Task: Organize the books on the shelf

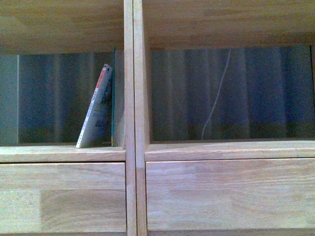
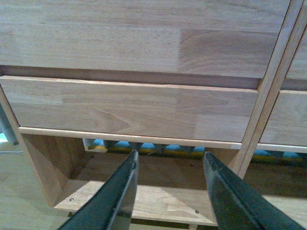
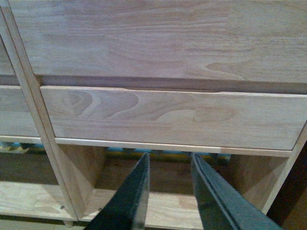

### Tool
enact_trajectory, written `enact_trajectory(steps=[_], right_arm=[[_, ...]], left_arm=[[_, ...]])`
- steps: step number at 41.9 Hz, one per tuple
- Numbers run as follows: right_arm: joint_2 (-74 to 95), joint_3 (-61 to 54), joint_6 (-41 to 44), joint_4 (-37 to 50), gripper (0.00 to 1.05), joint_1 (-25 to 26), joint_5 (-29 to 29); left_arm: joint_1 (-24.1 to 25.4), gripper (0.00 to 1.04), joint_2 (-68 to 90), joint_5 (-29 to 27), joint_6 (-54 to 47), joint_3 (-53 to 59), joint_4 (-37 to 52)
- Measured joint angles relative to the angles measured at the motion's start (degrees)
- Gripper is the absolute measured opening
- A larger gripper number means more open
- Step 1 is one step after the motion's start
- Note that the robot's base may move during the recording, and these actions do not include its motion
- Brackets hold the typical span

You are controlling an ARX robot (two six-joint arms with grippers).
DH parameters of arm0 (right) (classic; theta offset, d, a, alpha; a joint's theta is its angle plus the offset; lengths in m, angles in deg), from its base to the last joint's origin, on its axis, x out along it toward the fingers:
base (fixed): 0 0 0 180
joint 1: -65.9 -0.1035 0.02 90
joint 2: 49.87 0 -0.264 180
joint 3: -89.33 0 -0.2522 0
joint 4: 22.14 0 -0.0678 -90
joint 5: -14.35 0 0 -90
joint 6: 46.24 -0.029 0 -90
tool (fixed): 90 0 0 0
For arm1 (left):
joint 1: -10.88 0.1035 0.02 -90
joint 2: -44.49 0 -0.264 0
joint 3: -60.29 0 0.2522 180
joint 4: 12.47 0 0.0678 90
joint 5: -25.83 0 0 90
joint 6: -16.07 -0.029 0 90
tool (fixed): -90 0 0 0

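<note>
The white book (image 1: 96,109) leans tilted in the shelf's (image 1: 134,147) left cubby, its top against the slim teal-edged book (image 1: 113,98), which stands upright just beside the central divider (image 1: 129,73); the cubby on the divider's other side shows only a white cord (image 1: 216,98); both grippers — left (image 2: 169,160) and right (image 3: 170,160) — hang empty with jaws apart before the drawer fronts (image 2: 129,108).

both wrist views show a pincer with two long, flat, dark tapering fingers (image 2: 120,191).
</note>
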Motion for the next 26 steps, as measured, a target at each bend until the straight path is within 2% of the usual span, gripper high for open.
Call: enact_trajectory(steps=[9,13,26], right_arm=[[0.0,0.0,0.0,0.0,0.84,0.0,0.0],[0.0,0.0,-0.02,0.0,0.99,0.0,0.0],[-0.02,0.0,0.0,0.0,0.98,0.0,0.0]], left_arm=[[0.0,0.98,0.0,0.0,-0.04,0.0,0.0],[0.0,0.97,0.0,0.0,-0.13,0.0,0.0],[0.0,0.97,0.0,0.0,-0.13,0.0,0.0]])
